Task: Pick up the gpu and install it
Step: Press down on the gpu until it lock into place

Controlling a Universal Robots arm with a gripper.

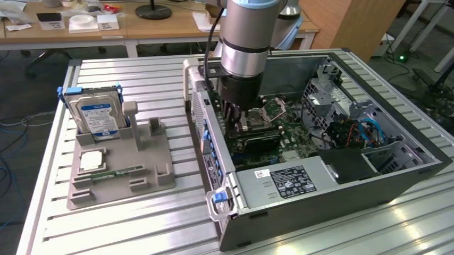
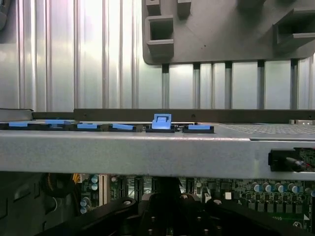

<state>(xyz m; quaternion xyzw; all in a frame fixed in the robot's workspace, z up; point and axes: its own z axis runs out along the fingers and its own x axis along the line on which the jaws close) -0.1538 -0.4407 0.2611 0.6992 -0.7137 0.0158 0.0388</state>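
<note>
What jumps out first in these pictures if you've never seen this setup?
The robot arm reaching down into the open computer case, its gripper shut just above the dark gpu on the green motherboard. Next, at the exterior view's left, a grey tray holding an upright hard drive.

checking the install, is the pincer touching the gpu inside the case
Touching. In the exterior view the pincer reaches down into the open computer case and its fingers meet the top edge of the gpu, which sits over the motherboard.
</note>
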